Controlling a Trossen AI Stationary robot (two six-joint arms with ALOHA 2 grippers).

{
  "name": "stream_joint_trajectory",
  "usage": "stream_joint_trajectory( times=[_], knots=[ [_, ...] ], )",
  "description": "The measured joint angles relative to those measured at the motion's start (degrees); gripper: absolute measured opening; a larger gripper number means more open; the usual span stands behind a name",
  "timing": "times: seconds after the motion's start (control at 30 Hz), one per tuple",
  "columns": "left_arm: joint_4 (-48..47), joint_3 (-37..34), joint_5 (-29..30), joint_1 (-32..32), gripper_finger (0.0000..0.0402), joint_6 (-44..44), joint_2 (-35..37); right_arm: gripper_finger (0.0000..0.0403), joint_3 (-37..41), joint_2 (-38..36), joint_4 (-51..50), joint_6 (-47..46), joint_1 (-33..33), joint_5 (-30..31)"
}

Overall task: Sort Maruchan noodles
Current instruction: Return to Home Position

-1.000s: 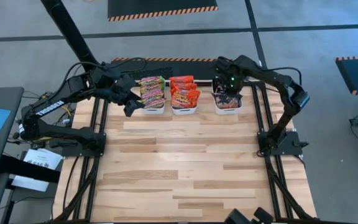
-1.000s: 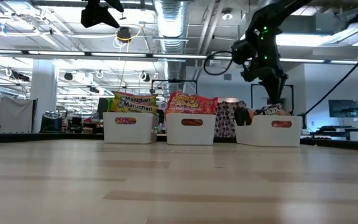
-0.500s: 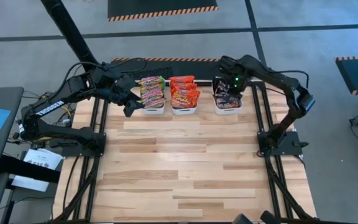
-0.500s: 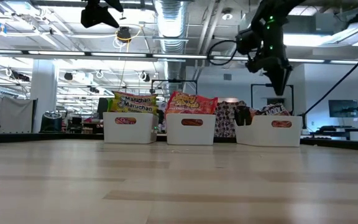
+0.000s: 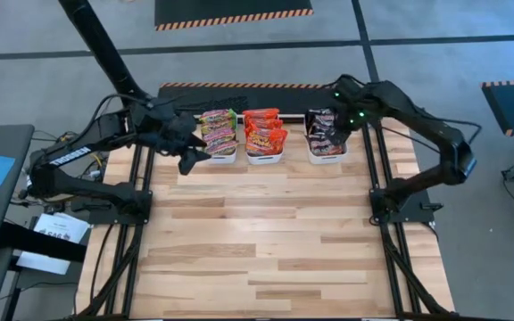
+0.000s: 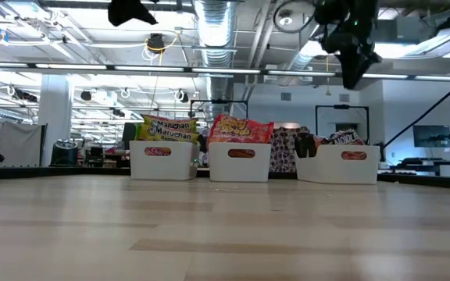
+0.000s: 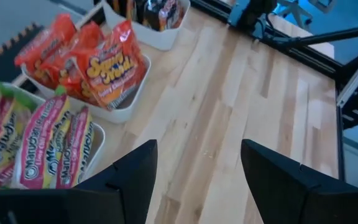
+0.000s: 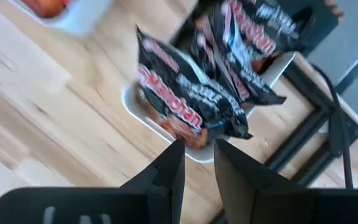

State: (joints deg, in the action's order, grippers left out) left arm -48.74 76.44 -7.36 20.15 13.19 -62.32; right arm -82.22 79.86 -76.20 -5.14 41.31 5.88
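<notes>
Three white bins stand in a row at the table's far edge, with Maruchan noodles upright in each. The left bin [image 5: 221,157] holds green-yellow packets [image 5: 219,132]. The middle bin [image 5: 265,160] holds red-orange packets [image 5: 264,134], and the right bin [image 5: 327,158] holds black packets [image 8: 191,99]. My left gripper [image 7: 199,146] hangs open just left of the left bin [image 5: 188,153], with nothing between its fingers. My right gripper [image 8: 197,149] is high above the right bin's right side [image 6: 353,74], pointing down. A narrow gap shows between its fingers and nothing is in it.
The bare wooden tabletop [image 5: 266,241] stretches from the bins to the near edge. Black rails run along the left side [image 5: 136,232] and right side [image 5: 391,232] of the table, where the arm bases stand.
My right gripper has risen from just above the right bin's black packets to well above them, and has drifted toward the table's right edge. It carries nothing. The packets and bins have stayed in place.
</notes>
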Motion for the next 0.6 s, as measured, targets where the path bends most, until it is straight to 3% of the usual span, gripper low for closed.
stream_joint_trajectory(
  times=[0.23, 0.6],
  knots=[
    [4.83, -3.95, 6.16, -8.63, 0.0217, 0.35, 4.15, 0.0111, -0.02, -7.6, 6.01, -6.29, -4.56, -0.01],
    [27.12, -31.52, 4.68, -12.66, 0.0217, 1.76, 27.31, 0.0111, -0.02, -15.09, 18.64, -7.07, -16.88, -0.42]
  ],
)
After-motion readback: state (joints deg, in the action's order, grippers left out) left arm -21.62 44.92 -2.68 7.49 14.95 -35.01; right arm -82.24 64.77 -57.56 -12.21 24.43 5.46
